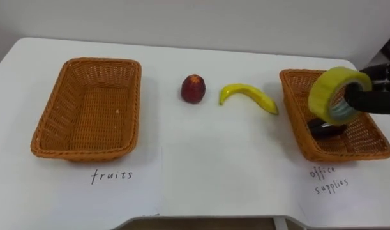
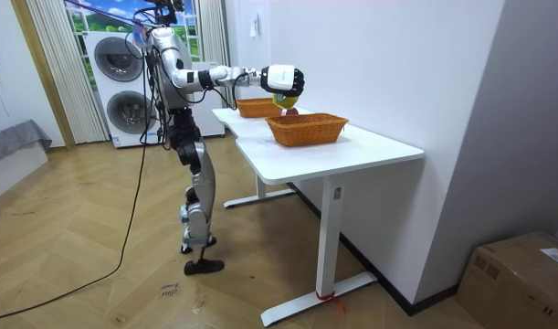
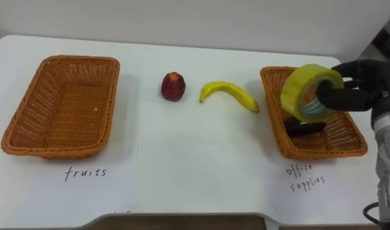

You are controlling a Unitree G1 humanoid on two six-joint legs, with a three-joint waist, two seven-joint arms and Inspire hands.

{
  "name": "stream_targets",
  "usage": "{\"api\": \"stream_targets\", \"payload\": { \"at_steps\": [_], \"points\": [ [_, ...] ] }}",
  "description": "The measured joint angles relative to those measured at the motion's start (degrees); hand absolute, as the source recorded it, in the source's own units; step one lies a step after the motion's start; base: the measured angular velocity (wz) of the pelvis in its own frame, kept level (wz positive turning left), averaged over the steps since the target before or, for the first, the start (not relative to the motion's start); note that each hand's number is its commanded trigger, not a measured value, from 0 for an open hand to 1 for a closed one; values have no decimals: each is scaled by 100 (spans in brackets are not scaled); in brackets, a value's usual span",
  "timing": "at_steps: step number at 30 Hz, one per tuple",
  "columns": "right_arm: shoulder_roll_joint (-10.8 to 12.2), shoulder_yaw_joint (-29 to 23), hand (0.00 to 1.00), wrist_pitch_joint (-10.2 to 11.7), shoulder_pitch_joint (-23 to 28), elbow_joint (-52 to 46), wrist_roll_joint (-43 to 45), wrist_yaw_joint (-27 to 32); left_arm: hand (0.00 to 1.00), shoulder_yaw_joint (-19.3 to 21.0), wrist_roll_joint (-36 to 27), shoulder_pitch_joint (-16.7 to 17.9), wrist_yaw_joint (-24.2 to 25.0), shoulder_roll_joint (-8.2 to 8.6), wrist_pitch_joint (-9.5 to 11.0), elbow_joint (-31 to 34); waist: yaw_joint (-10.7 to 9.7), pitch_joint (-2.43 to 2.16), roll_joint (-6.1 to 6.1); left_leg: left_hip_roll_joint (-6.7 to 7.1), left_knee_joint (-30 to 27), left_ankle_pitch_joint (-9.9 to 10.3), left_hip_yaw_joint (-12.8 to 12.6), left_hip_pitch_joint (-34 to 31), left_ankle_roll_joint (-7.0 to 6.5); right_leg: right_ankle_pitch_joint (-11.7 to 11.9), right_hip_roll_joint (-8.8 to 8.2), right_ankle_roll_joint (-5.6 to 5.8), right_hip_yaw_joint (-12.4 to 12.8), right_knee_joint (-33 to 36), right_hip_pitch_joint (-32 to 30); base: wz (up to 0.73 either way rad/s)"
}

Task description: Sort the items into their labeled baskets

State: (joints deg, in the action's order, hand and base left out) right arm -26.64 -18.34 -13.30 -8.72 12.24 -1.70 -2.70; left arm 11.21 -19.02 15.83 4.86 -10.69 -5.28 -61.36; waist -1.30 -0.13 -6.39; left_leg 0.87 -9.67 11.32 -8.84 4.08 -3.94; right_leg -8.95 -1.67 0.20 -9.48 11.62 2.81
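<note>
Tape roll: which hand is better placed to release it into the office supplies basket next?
Right. The right hand is curled round the yellow tape roll, holding it above the office supplies basket on the robot's right; it likely only needs to lower and release.

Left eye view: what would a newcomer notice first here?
The yellow tape roll, held by the right hand above the office supplies basket at the table's right. Next, the red apple and banana lying mid-table between the baskets, and the empty fruits basket at left.
</note>
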Motion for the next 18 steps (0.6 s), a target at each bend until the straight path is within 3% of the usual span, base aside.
{"api": "stream_targets", "payload": {
  "at_steps": [7,12,18],
  "points": [
    [-26,0,100,-6,-1,256,-41,-52,0,165,0,29,90,-17,-109,179,26,-33,-10,-7,-72,-2,1,-38,1,7,2,-11,1,12,-73,0],
    [-26,130,100,-5,0,751,156,-178,0,165,-4,23,104,-33,-140,168,101,1,44,-12,-59,3,0,-51,5,13,4,-22,9,9,-93,0],
    [-26,145,100,0,-16,987,155,-167,0,149,-6,34,87,-36,-137,171,188,-7,67,-34,-115,6,-29,-226,25,33,25,-53,101,50,-286,-5]
  ]
}}
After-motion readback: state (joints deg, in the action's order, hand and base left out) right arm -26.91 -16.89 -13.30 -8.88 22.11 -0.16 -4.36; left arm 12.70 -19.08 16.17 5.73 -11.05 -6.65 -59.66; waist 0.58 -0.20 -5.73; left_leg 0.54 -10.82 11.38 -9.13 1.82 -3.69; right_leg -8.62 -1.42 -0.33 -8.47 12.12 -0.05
